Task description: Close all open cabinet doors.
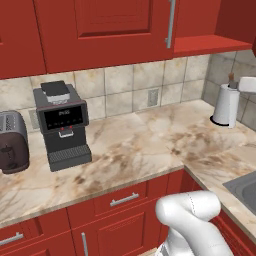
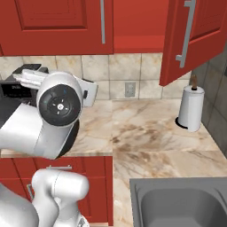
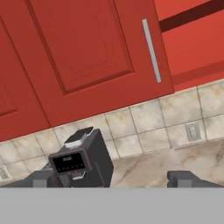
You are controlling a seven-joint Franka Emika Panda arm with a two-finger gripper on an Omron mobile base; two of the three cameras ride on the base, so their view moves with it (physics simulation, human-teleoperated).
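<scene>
A marbled bench (image 1: 150, 135) wraps the tiled corner, carrying a coffee machine (image 1: 61, 125), toaster (image 1: 12, 141) and paper-towel roll (image 2: 190, 108). Above, one cabinet door (image 2: 193, 37) hangs open beside a closed door (image 1: 107, 30). The fingers (image 3: 188, 178) are spread, empty.

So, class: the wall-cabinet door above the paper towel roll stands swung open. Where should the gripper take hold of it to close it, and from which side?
Judging by its pose, go for the open door at its long vertical bar handle, or push the panel beside it. Approach from the outer face, on the side away from the cabinet's open interior, and swing it toward the closed door. The gripper is open.
</scene>
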